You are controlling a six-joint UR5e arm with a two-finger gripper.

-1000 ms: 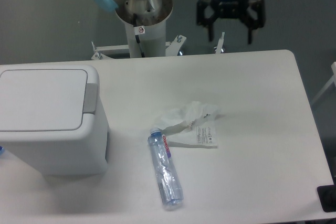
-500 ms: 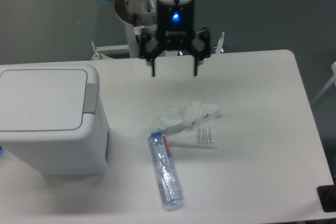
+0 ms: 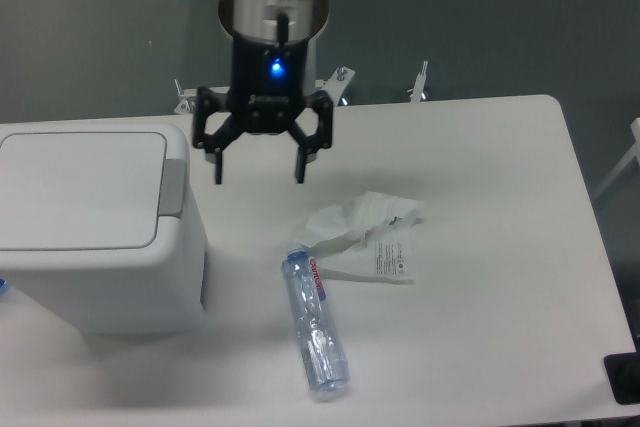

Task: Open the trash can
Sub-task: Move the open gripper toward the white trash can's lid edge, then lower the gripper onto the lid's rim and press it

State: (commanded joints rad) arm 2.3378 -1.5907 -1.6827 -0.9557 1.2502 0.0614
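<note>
White plastic: the trash can [image 3: 95, 232] is a boxy bin sitting at the left end of the counter [image 3: 500, 247], its flat lid down and closed.
Grey strip: the push-strip [image 3: 172, 187] runs along the lid's right edge, its long axis going from the near side toward the far side of the counter.
Fingers: the gripper [image 3: 259, 169] hangs just to the right of the trash can, fingers spread wide and pointing down, nothing between them.
Key relation: the strip lies to the picture's left of the fingers, close by and apart from them; the left finger is the nearer one. Judged from this, a short sideways shift toward the can, then a press downward, is what the opening calls for.
Height: whether the fingertips are above the lid's level or below it beside the can's wall cannot be told from this one view.
Right of the can: a clear bottle [image 3: 316, 324] lies on its side, and a crumpled white wrapper [image 3: 365, 237] rests just beyond it, both well clear of the strip.
Cut off: the can's left side runs out of frame; the arm's upper part is cropped at the top.
</note>
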